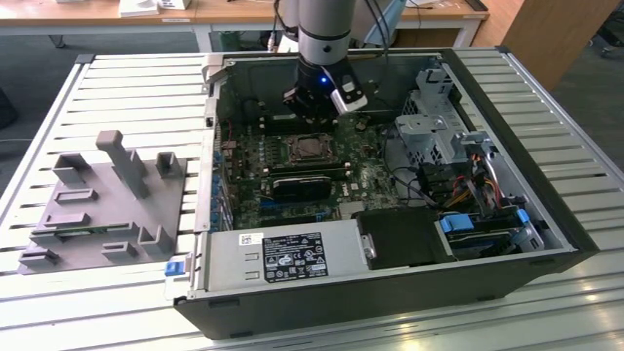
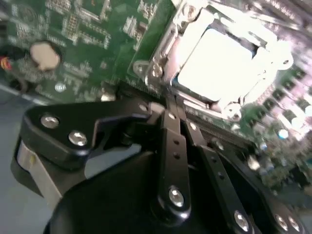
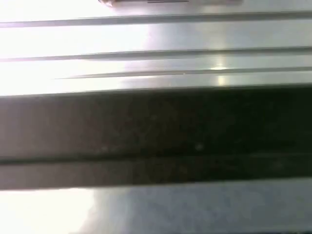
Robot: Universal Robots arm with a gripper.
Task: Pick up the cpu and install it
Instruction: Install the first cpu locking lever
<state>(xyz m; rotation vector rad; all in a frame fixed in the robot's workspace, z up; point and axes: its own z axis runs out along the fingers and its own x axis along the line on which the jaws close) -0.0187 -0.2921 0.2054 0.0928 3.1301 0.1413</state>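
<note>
While the black robot hand (image 1: 314, 117) hangs inside the open dark-grey computer case (image 1: 546, 219), it sits just above the far edge of the square metal socket frame (image 1: 310, 148) on the green motherboard (image 1: 366, 175). Seen in the second wrist view, the hand's (image 2: 171, 105) dark linked fingers (image 2: 171, 146) are drawn close together at their tips, with nothing visible between them. Just past those tips lies the cpu, a small flat square chip with a silvery top plate (image 2: 222, 66), seated within the bright metal frame (image 2: 163, 53) of the socket; glare washes out its surface. Room around the hand is tight: the case's back wall stands close behind it, a silver drive cage (image 1: 429, 110) rises toward the exterior view's right, and a long black rectangular card (image 1: 302, 186) lies just on the near side of the socket. Outside the case, toward the exterior view's left, a grey moulded parts holder (image 1: 102, 205) rests on the slatted white metal bench (image 1: 127, 95), well apart from the hand.
</note>
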